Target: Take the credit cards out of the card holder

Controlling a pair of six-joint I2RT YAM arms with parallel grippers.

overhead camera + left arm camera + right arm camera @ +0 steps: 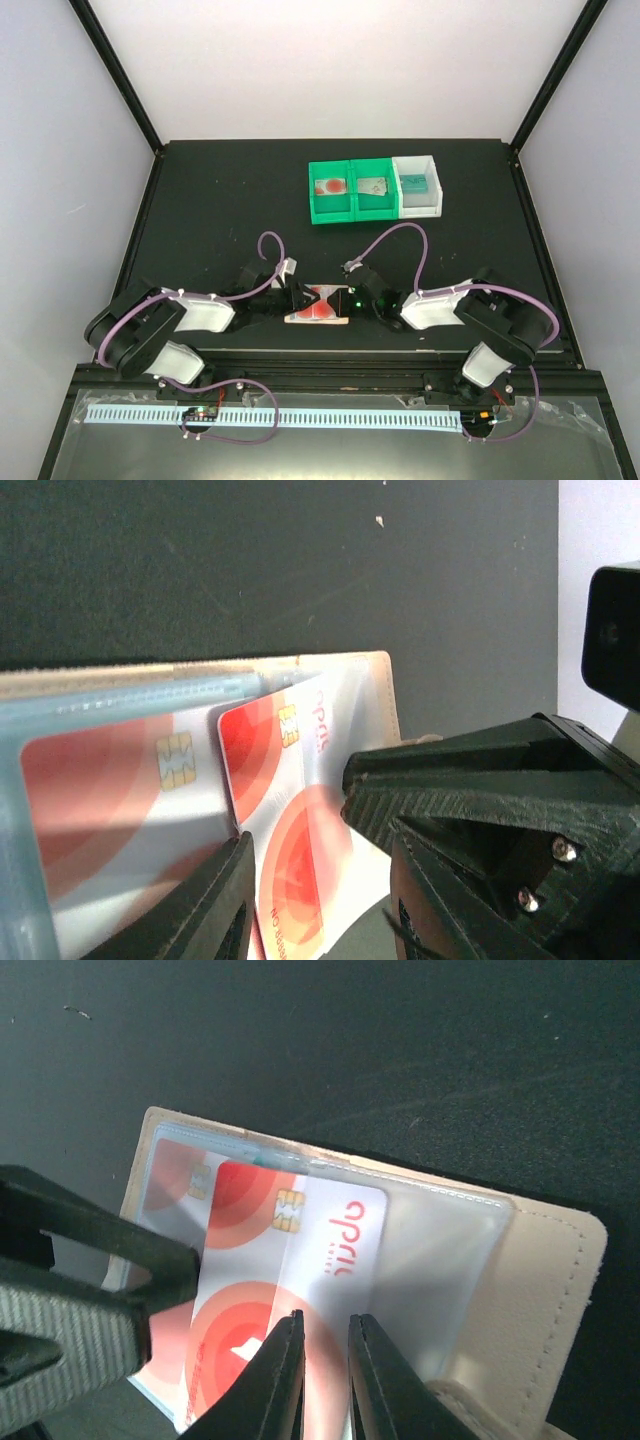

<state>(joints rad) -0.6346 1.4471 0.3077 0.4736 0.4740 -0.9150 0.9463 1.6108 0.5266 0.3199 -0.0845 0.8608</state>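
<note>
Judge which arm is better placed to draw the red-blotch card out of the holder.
Right: the right gripper pinches the card's edge, while the left gripper pins the card holder.

I see two green bins (349, 192) and a white bin (418, 184) side by side far back on the black bench (220, 210).

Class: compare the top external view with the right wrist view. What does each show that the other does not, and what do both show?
Only the top external view shows the three bins at the far side, each holding a card, and both arm bases. Only the right wrist view shows the chip and red lettering on the red-blotch card. Both show the card holder lying open with the left gripper and right gripper at it.
</note>
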